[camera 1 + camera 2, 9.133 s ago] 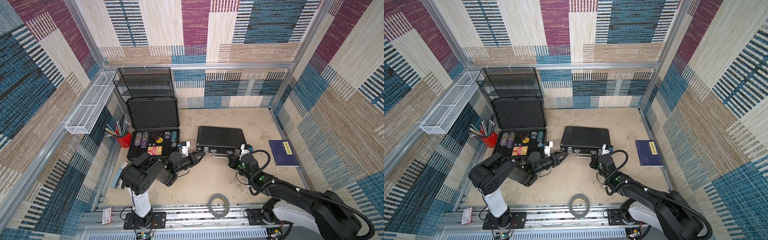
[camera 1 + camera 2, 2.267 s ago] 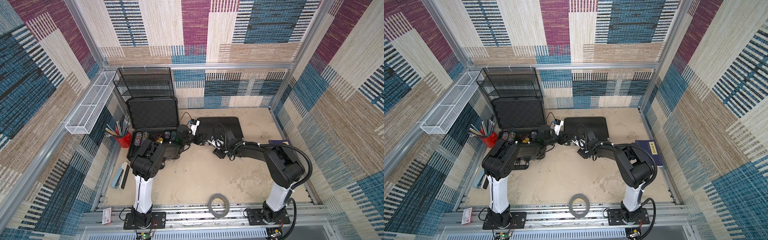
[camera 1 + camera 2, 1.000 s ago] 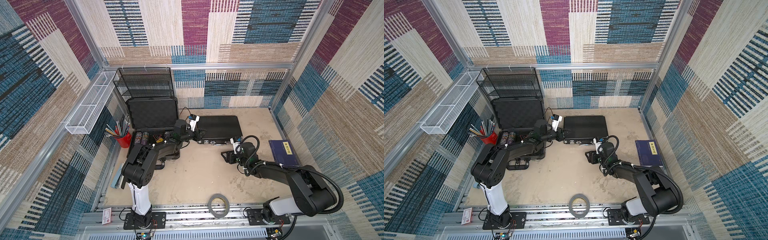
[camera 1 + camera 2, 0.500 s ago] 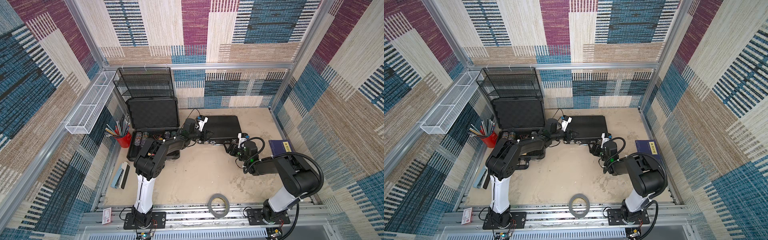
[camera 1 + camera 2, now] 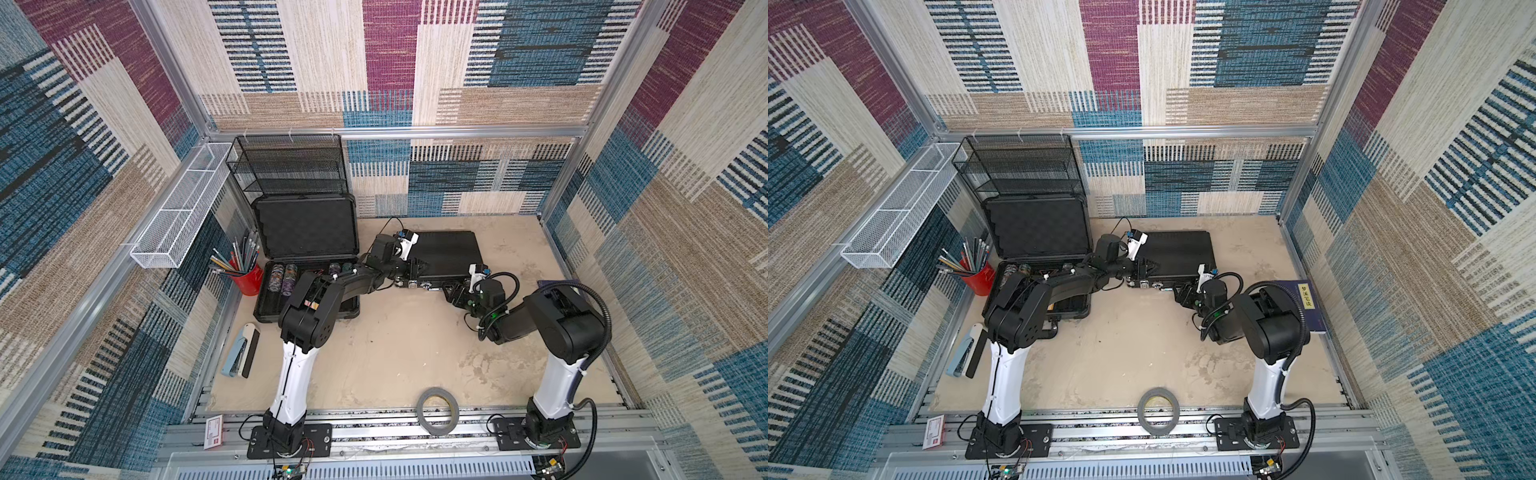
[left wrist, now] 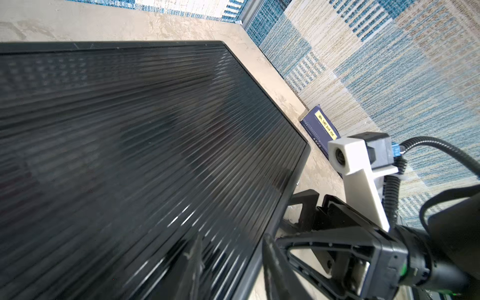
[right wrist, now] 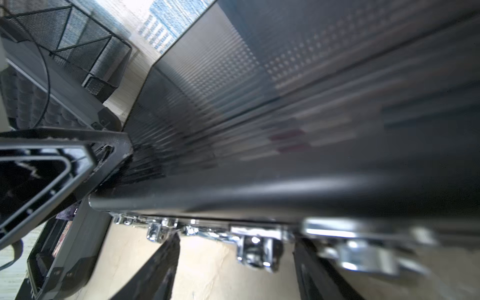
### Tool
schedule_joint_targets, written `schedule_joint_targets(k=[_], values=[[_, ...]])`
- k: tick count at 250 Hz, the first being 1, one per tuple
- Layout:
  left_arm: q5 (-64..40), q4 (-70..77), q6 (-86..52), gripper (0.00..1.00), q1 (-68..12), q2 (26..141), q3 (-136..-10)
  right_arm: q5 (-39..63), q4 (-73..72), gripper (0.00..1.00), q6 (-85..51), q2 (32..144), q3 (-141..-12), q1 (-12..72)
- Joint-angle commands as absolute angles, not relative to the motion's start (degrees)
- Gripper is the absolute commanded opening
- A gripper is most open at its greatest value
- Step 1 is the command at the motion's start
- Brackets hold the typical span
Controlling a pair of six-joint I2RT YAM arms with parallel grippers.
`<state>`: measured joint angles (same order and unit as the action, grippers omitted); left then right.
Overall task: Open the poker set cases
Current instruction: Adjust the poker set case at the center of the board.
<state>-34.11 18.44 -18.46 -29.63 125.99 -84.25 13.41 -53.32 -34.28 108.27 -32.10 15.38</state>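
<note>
My right gripper [image 5: 452, 292], fingers spread, faces a silver latch [image 7: 255, 249], large in its wrist view and a mere glint in both top views, on the black case [image 5: 449, 253] at twelve o'clock. My left gripper [image 5: 411, 271] straddles that case's seven-o'clock corner; whether it clamps, I cannot tell. The other case [image 5: 307, 228], at ten o'clock, stands open and holds chips [image 5: 284, 277].

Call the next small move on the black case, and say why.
Probably: ease the right gripper forward and flip up the silver latch in line with its open jaws. The black case lies closed, the larger case is already open, and the left gripper straddles the black case's front rim at the corner. Whether the latch is already released is too blurred to tell.
</note>
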Motion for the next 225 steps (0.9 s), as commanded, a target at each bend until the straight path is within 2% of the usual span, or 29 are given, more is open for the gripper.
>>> schedule_joint_targets(k=[1, 71, 93, 140, 178, 225], values=[[-35.07, 15.65, -17.05, 0.41, -29.53, 127.15, -84.97, 13.93, -58.88, 0.71, -34.98, 109.51, -32.25, 15.46], [-35.64, 16.31, -17.85, 0.41, -29.58, 128.58, -85.42, 19.95, -73.88, 0.59, -35.68, 110.44, -28.8, 15.42], [-35.77, 16.49, -18.0, 0.41, -29.53, 128.72, -85.33, 23.28, -76.72, 0.52, -35.99, 110.7, -28.76, 15.45], [-36.04, 16.93, -18.37, 0.41, -29.56, 129.28, -85.43, 30.35, -85.59, 0.46, -39.36, 113.24, -28.8, 15.32], [-36.39, 17.28, -18.73, 0.41, -29.53, 129.86, -85.36, 34.94, -91.03, 0.47, -41.3, 115.21, -28.63, 15.32], [-36.35, 17.3, -18.14, 0.41, -29.36, 128.17, -84.92, 31.59, -79.33, 0.52, -35.86, 108.36, -25.62, 15.12]])
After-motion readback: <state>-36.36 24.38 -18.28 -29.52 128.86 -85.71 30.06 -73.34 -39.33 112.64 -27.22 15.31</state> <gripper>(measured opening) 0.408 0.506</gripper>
